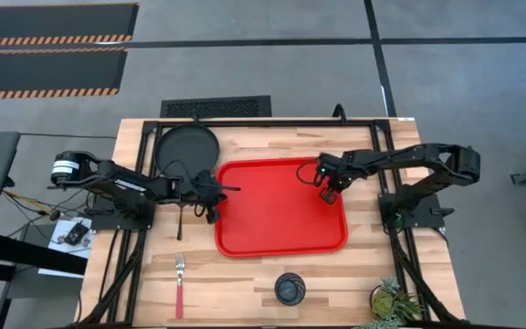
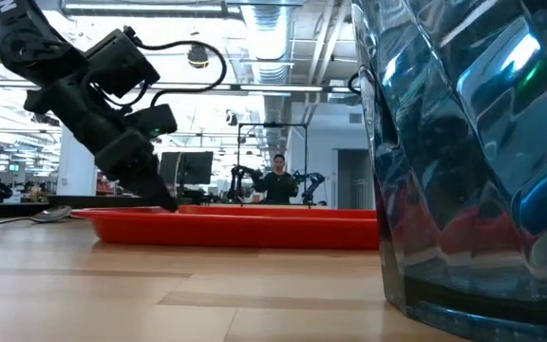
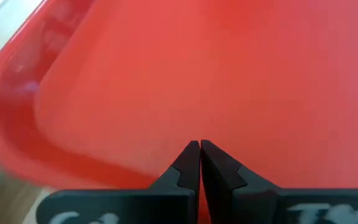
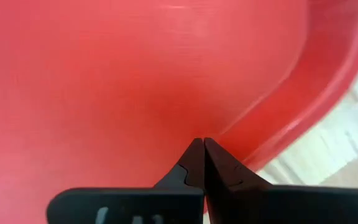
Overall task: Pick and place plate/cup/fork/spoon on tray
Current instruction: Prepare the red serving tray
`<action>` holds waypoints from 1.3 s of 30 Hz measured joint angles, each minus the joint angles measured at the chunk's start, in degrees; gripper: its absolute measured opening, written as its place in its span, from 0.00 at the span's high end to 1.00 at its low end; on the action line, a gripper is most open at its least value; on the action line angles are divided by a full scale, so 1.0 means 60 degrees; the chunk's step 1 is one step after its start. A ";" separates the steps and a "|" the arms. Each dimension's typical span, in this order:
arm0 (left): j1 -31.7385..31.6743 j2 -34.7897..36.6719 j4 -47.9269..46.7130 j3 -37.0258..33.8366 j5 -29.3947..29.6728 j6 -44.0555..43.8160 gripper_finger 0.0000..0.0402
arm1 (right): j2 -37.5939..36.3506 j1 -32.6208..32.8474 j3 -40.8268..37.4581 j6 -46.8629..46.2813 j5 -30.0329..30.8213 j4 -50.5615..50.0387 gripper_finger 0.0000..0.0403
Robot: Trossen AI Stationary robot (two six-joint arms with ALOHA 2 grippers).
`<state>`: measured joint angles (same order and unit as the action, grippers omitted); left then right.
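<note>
The red tray (image 1: 281, 219) lies in the middle of the table. The black plate (image 1: 187, 149) lies flat at the far left. The fork (image 1: 180, 285) with its red handle lies near the front edge. The dark cup (image 1: 289, 289) stands near the front edge and fills the right of the low view (image 2: 473, 152). A slim dark spoon (image 1: 180, 224) lies left of the tray, beside my left arm. My left gripper (image 1: 234, 190) is shut and empty at the tray's left rim (image 3: 17, 118). My right gripper (image 1: 329, 194) is shut and empty over the tray's far right part (image 4: 104, 93). My left gripper's shut fingertips (image 2: 171, 204) slant down at the tray's left rim. I cannot tell whether they touch it. My right gripper's shut fingertips (image 4: 201, 149) point at the tray's floor near its corner. I cannot tell whether they touch it.
A small green plant (image 1: 391, 302) stands at the front right corner. Bare wood lies along the front of the table between the fork and the cup. People and other robot arms show in the room beyond the table (image 2: 278, 180).
</note>
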<state>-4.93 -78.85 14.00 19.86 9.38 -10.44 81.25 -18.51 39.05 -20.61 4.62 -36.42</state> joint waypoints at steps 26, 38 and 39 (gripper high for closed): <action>0.0030 0.0044 -0.0678 0.0015 0.0831 -0.0418 1.00 | 0.0000 0.0999 0.0007 -0.0625 -0.0207 -0.0652 0.97; 0.0255 0.0040 -0.0718 0.0011 0.1051 -0.0656 1.00 | 0.0000 0.0609 0.0000 -0.0235 0.0011 -0.0543 0.97; 0.0255 0.0040 -0.0726 0.0011 0.1057 -0.0656 1.00 | 0.0000 0.0611 0.0000 -0.0235 0.0015 -0.0539 0.97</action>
<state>-3.40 -78.61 9.65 19.92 15.73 -14.37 81.25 -14.84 39.05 -22.02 4.71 -39.66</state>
